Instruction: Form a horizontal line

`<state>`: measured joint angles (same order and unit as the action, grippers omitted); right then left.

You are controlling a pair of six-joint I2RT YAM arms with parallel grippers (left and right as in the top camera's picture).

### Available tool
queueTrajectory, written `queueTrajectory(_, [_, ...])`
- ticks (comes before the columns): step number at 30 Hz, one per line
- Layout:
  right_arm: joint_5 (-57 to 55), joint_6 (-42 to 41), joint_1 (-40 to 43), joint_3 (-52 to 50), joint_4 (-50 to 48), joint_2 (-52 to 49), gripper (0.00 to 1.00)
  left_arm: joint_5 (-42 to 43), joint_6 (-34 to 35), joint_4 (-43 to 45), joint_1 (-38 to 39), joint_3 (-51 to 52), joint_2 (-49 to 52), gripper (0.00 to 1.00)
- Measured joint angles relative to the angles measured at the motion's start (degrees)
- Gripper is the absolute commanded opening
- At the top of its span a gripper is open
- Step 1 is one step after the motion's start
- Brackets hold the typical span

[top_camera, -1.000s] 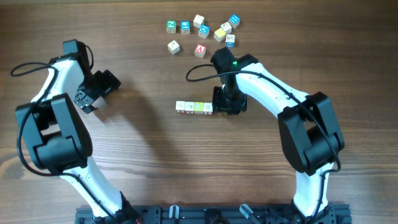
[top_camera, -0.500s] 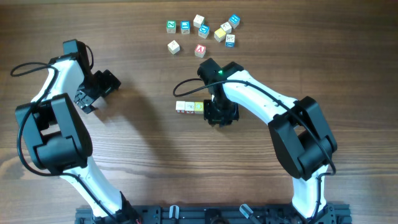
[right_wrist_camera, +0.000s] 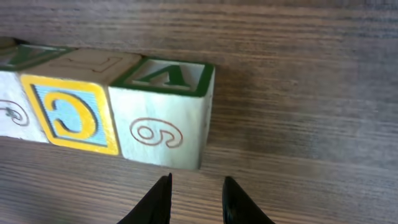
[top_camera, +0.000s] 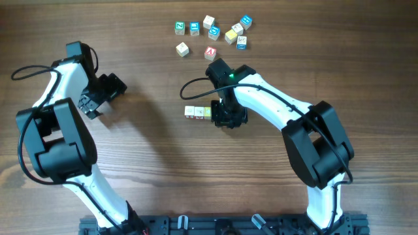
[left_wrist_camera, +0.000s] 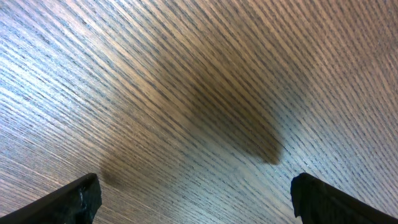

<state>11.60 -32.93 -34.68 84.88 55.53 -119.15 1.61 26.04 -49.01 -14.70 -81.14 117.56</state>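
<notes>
Where the right arm bends over the middle of the desk (top_camera: pixel 144 163), the right hand (top_camera: pixel 226 117) sits at the right end of the horizontal line (top_camera: pixel 198 112). From overhead, three cubes show side by side and touching, and anything further right is hidden under the hand. In the right wrist view its two fingertips (right_wrist_camera: pixel 163 198) stand a narrow gap apart with nothing between them, just in front of the end cube (right_wrist_camera: pixel 163 127). That cube has a green letter on top and a thin outlined numeral on its side; whether the tips touch it I cannot tell. Flush against it sits the cube with a yellow C on blue (right_wrist_camera: pixel 69 119), with a cream cube (right_wrist_camera: pixel 12 115) beyond. Well apart, toward the far edge, lies a scatter of loose cubes (top_camera: pixel 213 32). Off to the left, the left hand (top_camera: pixel 103 93) hovers over bare wood — fingers (left_wrist_camera: pixel 74 200) spread wide, holding nothing.
</notes>
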Motion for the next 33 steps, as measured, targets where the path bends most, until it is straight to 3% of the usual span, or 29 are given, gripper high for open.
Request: queueTrajectory(33, [-0.02, -0.22, 0.0, 0.0, -3.61, 0.0, 0.33, 0.0, -0.02, 0.0, 0.0, 0.0, 0.0, 1.0])
